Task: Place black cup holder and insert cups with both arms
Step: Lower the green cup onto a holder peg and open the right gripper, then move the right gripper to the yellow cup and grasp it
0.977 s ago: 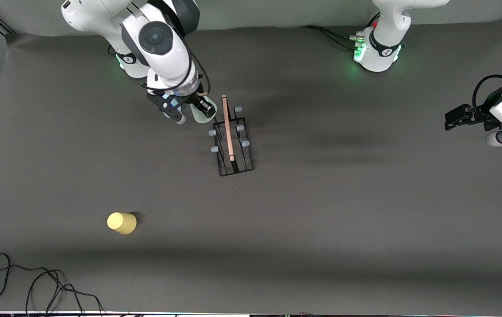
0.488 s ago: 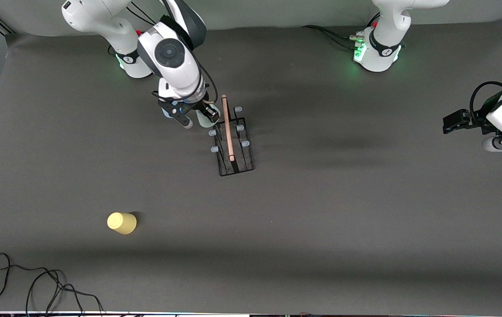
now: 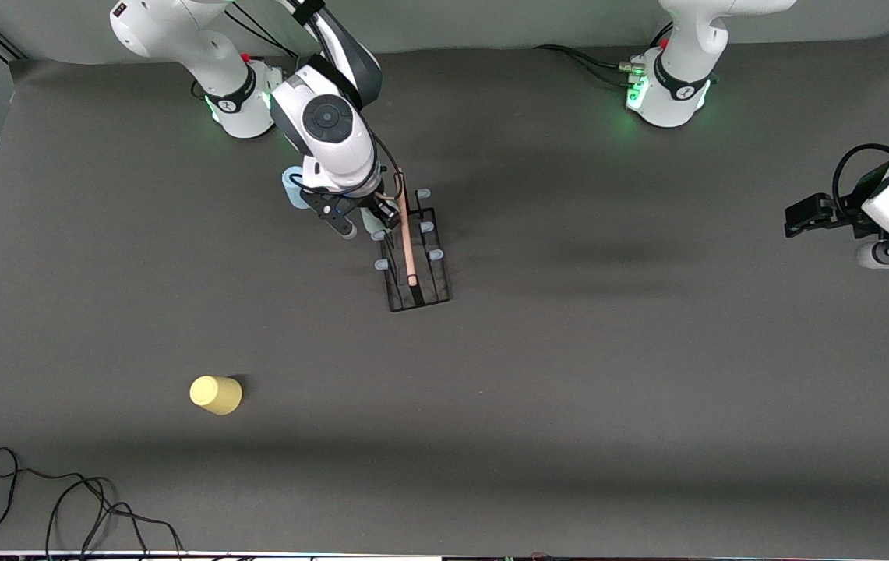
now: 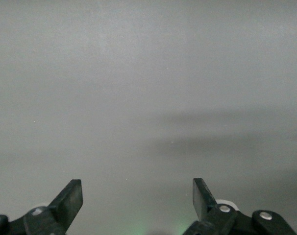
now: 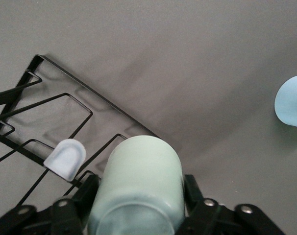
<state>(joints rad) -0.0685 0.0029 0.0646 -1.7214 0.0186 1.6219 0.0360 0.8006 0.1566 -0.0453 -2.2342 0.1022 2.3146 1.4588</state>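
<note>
The black cup holder (image 3: 413, 269) stands mid-table with its wooden rod handle (image 3: 405, 226) on top; its wire base (image 5: 65, 110) and a pale-tipped peg (image 5: 65, 159) show in the right wrist view. My right gripper (image 3: 368, 224) (image 5: 141, 182) is over the holder's end nearest the bases, opening around the pale green cup (image 5: 138, 186), mouth turned down toward the rack. Whatever lies under the cup is hidden. A light blue cup (image 3: 294, 189) (image 5: 291, 100) stands beside that arm. The yellow cup (image 3: 216, 394) lies nearer the front camera. My left gripper (image 3: 799, 214) (image 4: 137, 188) waits open at its end of the table.
A loose black cable (image 3: 62, 499) lies at the table's front corner on the right arm's end. The two white arm bases (image 3: 666, 93) with green lights stand along the edge where the robots are.
The right arm has come down and moved toward the holder with the pale green cup, uncovering the light blue cup. The left arm has barely shifted.
</note>
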